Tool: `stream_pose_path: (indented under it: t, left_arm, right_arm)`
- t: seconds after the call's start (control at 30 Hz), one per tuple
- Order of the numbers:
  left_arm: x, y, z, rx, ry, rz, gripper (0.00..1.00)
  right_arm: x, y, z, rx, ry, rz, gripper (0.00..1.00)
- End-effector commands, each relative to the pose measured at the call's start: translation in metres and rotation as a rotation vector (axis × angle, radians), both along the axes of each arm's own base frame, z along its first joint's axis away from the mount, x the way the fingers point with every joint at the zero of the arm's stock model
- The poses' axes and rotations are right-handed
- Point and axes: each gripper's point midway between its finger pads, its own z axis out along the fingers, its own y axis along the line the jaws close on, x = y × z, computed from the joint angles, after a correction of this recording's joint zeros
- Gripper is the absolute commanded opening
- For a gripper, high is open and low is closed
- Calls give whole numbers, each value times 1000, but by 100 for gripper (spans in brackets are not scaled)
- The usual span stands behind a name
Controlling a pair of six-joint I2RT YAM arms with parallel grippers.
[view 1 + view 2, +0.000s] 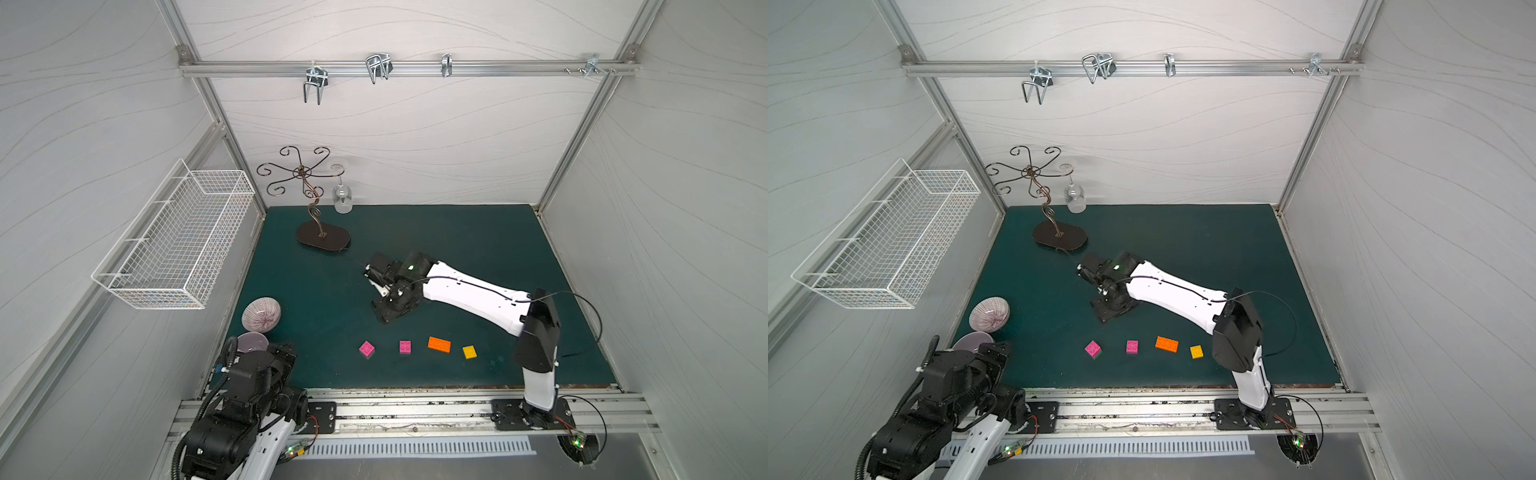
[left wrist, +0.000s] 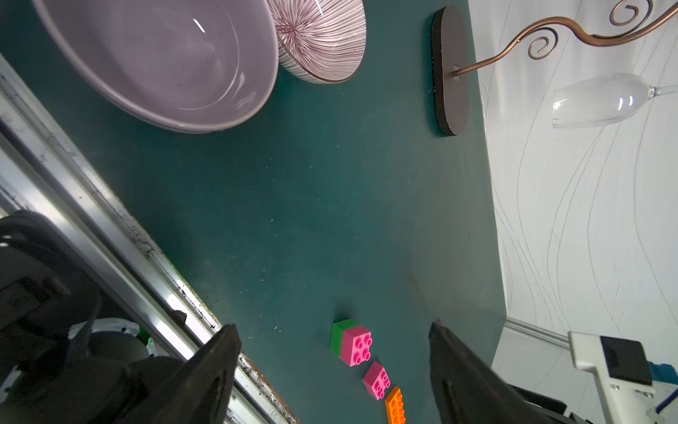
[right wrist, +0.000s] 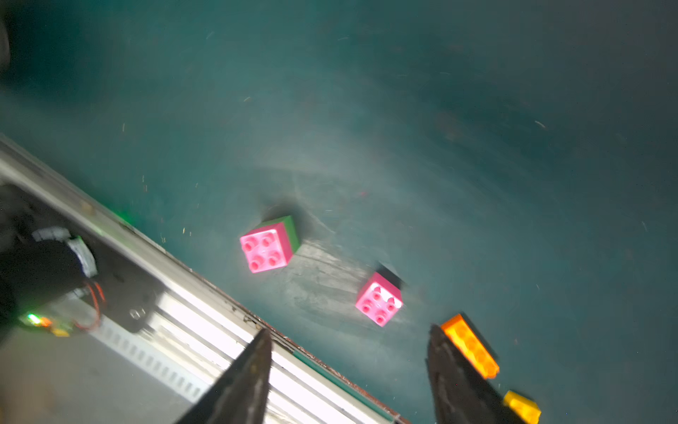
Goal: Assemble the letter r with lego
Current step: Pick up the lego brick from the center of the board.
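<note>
Green mat, magenta brick sat between orange brick and magenta-on-green stack, yellow brick past the orange, left gripper and right gripper gaped empty

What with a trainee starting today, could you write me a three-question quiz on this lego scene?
1. True or false: the right gripper is holding a brick.
2. Which colour is the square brick under the stacked magenta square plastic brick? A blue; B green; C white.
3. How many bricks lie single on the dark green table mat, joined to nothing?

Key:
1. False: its jaws are open and empty.
2. B: the green square brick.
3. Three: the loose magenta square brick, the orange rectangular brick and the yellow square brick.
</note>
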Motion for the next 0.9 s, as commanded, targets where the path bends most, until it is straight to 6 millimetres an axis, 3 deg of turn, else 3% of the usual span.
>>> stream_pose_path:
  t: [0.0,0.17,0.37,0.53,0.63,0.73,0.87]
  left_arm:
    - [-15,-10,-39,4,184,-75,85]
    - [-10,-15,-46,37,240,-138,84]
    - [-6,-21,-49,33,262,-180,84]
    - [0,-38,-60,-25,282,-249,84]
    - [7,-60,-75,-108,330,-332,81]
    - [10,-79,-86,-172,392,-414,78]
    - [16,-83,-85,-154,439,-461,78]
  right_arm:
    - [1,-42,-22,-90,74,-150,73]
    - [-6,-65,-53,-136,154,-245,74]
    - [-20,-62,-79,-128,207,-280,73]
    - [-22,-57,-85,-121,214,-256,71]
    - [-17,-62,-85,-136,175,-195,71]
    - [-11,-74,-82,-161,103,-93,71]
    - [-13,-99,-83,-148,114,28,71]
